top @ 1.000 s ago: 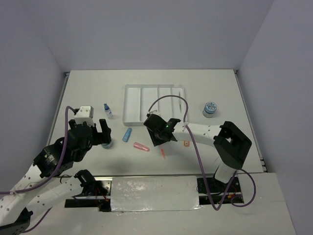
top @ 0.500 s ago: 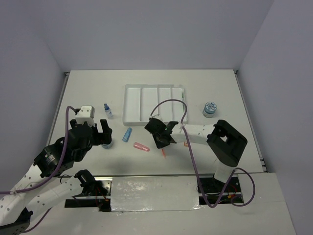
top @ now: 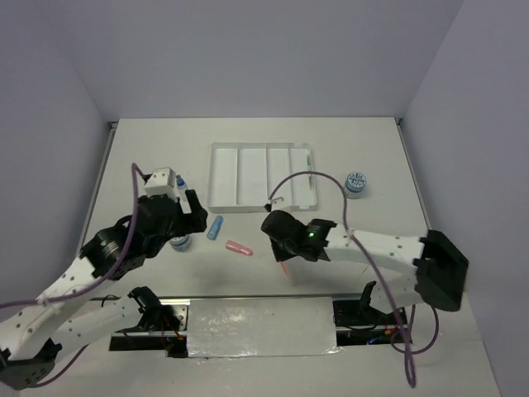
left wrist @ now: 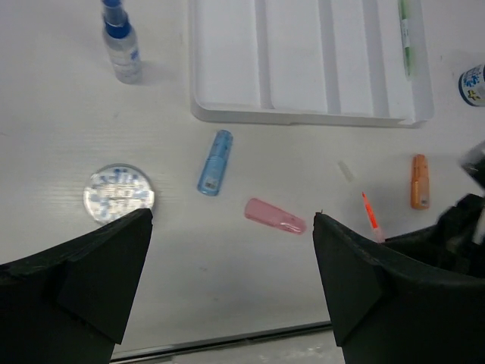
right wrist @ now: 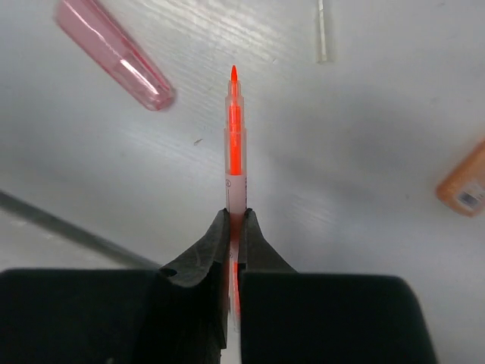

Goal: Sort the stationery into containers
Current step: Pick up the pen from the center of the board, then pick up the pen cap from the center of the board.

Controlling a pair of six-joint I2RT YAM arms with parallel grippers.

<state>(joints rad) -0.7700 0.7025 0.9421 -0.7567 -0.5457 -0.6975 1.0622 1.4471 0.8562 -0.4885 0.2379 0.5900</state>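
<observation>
Right gripper (right wrist: 233, 218) has risen over the last second and its jaws have gone from part open to fully closed around the middle of the orange pen (right wrist: 234, 129). The tip points away from the wrist. The pen looks to be already lifted off the counter (top: 372, 141).

Left gripper (left wrist: 231, 220) has moved to the right, jaws still wide open and holding nothing. It hovers above the loose items: jar with a patterned lid (left wrist: 119, 199), blue stick (left wrist: 214, 161) and pink stick (left wrist: 274, 216).

Meaning: the grasp on the orange pen looks done, so next is the carry to the white tray (left wrist: 303, 117). The green pen (left wrist: 405, 38) already lies in the rightmost compartment, so that's my guess for the orange pen too.

Still out on the counter:
- blue-capped bottle (left wrist: 121, 45), left of the tray
- orange stick (left wrist: 420, 182), right of the pen
- second jar (top: 356, 183), right of the tray
- small clear cap-like piece (right wrist: 323, 34), just beyond the pen tip

Risk: the grip is around the middle of a thin pen, so it may pivot on the way.
</observation>
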